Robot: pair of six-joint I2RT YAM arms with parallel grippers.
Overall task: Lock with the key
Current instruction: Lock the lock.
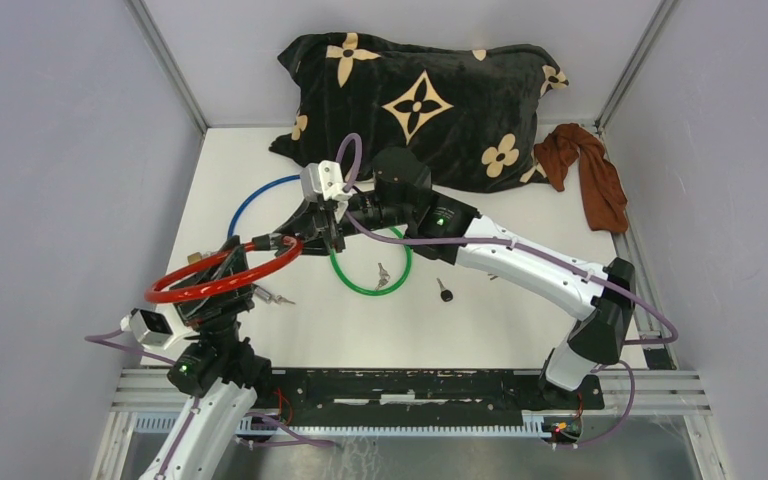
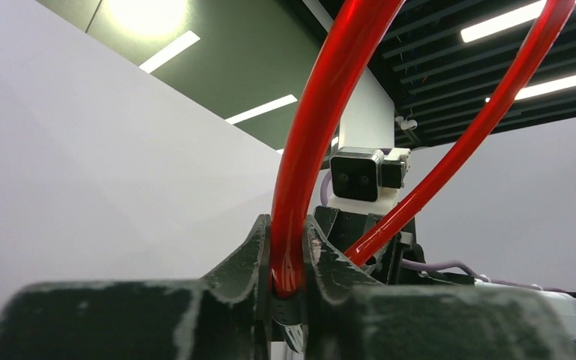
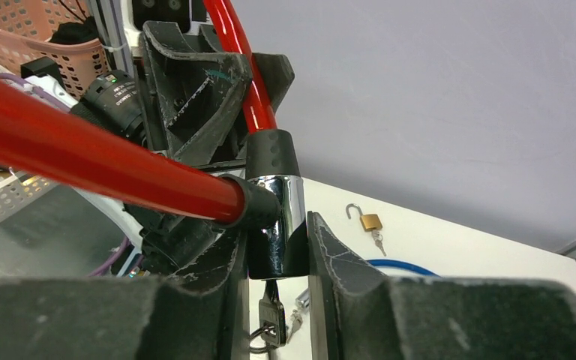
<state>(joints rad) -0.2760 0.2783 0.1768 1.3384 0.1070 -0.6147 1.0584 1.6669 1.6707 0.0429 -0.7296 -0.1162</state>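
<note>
Overhead, the red cable lock (image 1: pixel 175 290) is held clear of the table (image 1: pixel 520 330) at its left side, its loop spanning both arms. The left gripper (image 1: pixel 222 272) has the part of the loop next to the lock barrel. The right gripper (image 1: pixel 300 240) meets the loop at its far right end. A blue cable (image 1: pixel 250 200) and a green cable (image 1: pixel 360 285) lie on the table beyond it. A small bunch of keys (image 1: pixel 382 275) rests inside the green ring and a black-headed key (image 1: pixel 445 292) lies just to its right. A dark patterned pillow (image 1: pixel 430 100) and a brown cloth (image 1: pixel 590 175) lie along the back.

From the left wrist, the fingers (image 2: pixel 251 255) are drawn nearly together. The red cable is pinched between them and rises upward out of frame. The other arm's wrist camera (image 2: pixel 360 176) faces back behind it.

From the right wrist, the chrome lock barrel (image 3: pixel 274 225) stands upright between the fingers (image 3: pixel 337 255), which are closed in against its two sides. One black-collared cable end enters the barrel from above, the other from the left. A dark key on a ring (image 3: pixel 271 319) hangs just under the barrel; whether it sits in the keyhole cannot be told. Farther back, a brass padlock (image 3: pixel 370 222) lies on the table with its shackle open.
</note>
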